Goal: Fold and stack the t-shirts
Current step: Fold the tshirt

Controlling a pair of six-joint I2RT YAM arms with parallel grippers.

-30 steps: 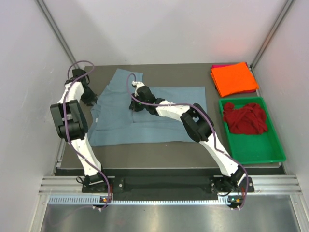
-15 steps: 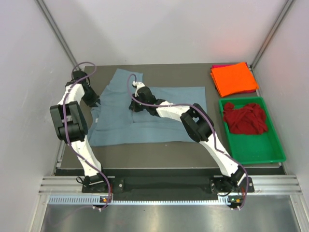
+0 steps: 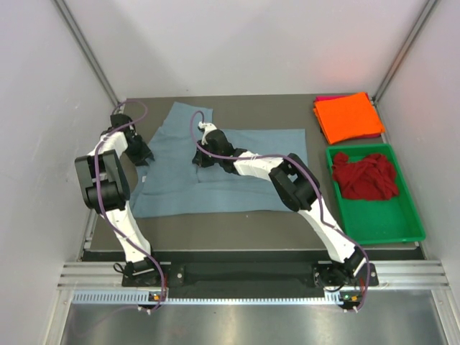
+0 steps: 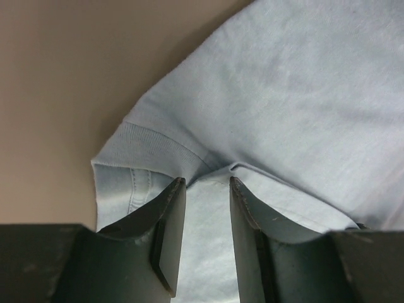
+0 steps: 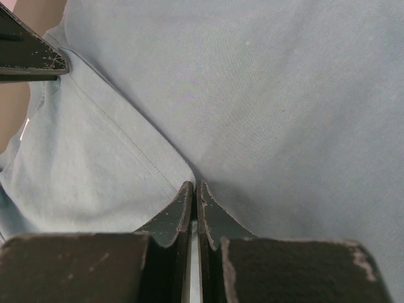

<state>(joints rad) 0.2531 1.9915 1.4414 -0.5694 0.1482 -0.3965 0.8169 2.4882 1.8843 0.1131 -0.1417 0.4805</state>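
Note:
The dusty blue-grey t-shirt (image 3: pixel 230 180) lies spread on the dark table, with a sleeve pointing to the back. My left gripper (image 3: pixel 143 156) is at its left edge. In the left wrist view that gripper (image 4: pixel 206 183) is open, low over the ribbed hem of the blue-grey t-shirt (image 4: pixel 303 95), with cloth showing in the gap. My right gripper (image 3: pixel 203 157) rests on the shirt's middle. In its wrist view it (image 5: pixel 193 187) is shut, tips pressed at the edge of a fold. The orange t-shirt (image 3: pixel 348 116) lies folded on the magenta-pink one (image 3: pixel 327 98). The dark red one (image 3: pixel 366 176) is crumpled.
A green tray (image 3: pixel 374 233) at the right holds the dark red shirt. The folded stack sits behind it at the back right corner. Grey walls close in on both sides. Bare table (image 3: pixel 237 226) runs along the front of the spread shirt.
The left gripper has shifted slightly along the shirt's left edge and its jaws have opened wider. The right arm has not moved.

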